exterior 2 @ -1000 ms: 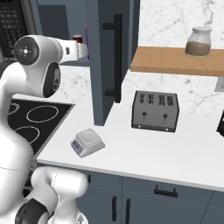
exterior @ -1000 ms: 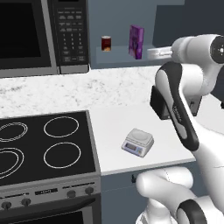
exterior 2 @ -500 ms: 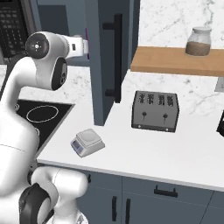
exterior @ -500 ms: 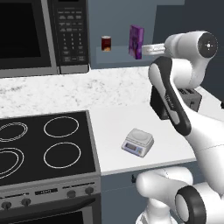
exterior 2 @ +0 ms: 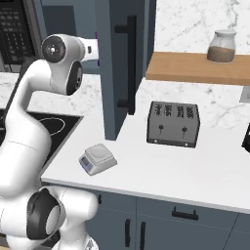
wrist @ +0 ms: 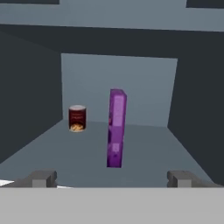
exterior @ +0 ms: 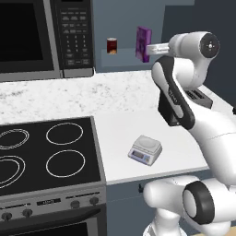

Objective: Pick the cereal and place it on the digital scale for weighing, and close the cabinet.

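Upright on the cabinet (exterior 2: 113,58) shelf stands the cereal (wrist: 116,127), a thin purple box seen edge-on from the hand view, near the middle of the shelf floor. A short dark red can (wrist: 77,118) stands to its left and farther back, apart from it. In the left base view the cereal (exterior: 143,44) sits at the right end of the open shelf, with the can (exterior: 112,45) to its left beside the black microwave (exterior: 44,37).

Just in front of the box, the end effector (wrist: 112,178) is spread wide and grasps nothing; its two dark fingertips (wrist: 41,178) rise at the bottom of the hand view with the box centred between them but farther in, not yet touched. The white arm reaches up toward the shelf opening.

Below, on the white table (exterior: 179,152), the digital scale (exterior: 144,149) rests with its top plate bare, beside the black cooktop (exterior: 46,154). The cabinet door hangs open, its black bar handle (exterior 2: 131,61) facing the right base view, with a black toaster (exterior 2: 173,124) nearby on the table.

Judging by this, nothing is finished: the cereal must still be gripped, carried down to the scale, and the door closed.
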